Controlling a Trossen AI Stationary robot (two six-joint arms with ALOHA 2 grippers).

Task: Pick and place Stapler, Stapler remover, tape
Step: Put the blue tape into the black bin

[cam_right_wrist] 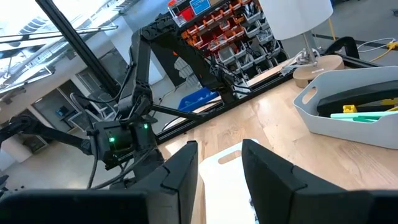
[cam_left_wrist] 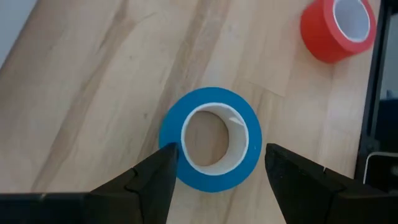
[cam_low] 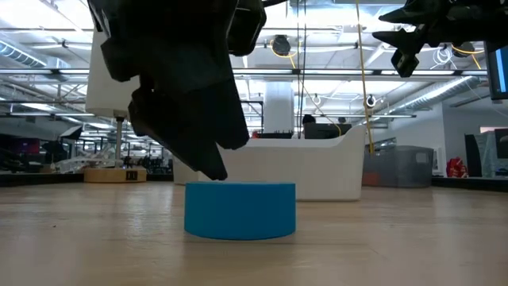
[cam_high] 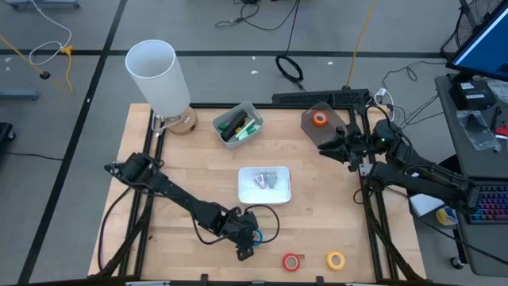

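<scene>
Blue tape (cam_left_wrist: 212,138): lies flat on the table (cam_high: 190,167), near the front edge, with its hole facing up.
Left gripper (cam_left_wrist: 217,171): part open, low over the blue tape. One finger (cam_left_wrist: 155,180) is at the roll's outer rim, the other (cam_left_wrist: 298,180) is just beside it on the far side. It is not squeezing yet.
How it will handle: I think the roll is light and stiff, like a hard ring. The smooth side may be a bit slippery, so it could slide or pop out if the squeeze is off the middle.
Where to hold: across the outside wall, one finger on each side, through the middle of the ring.
Right gripper (cam_right_wrist: 221,165): up in the air by the back right corner, about a quarter open. I see nothing between its fingers.
Orange tape (cam_high: 319,118): sits in a dark tray (cam_high: 334,116) at the back right.
Red tape (cam_high: 293,261) and yellow tape (cam_high: 336,259): flat on the table, near the front edge, to the right of the blue one.
Hard to see: the left arm blocks much of the low view. The grey bin (cam_high: 249,114) holds green and dark things, and the white tray (cam_high: 246,187) holds something shiny. I cannot tell which is the stapler or the remover.
</scene>
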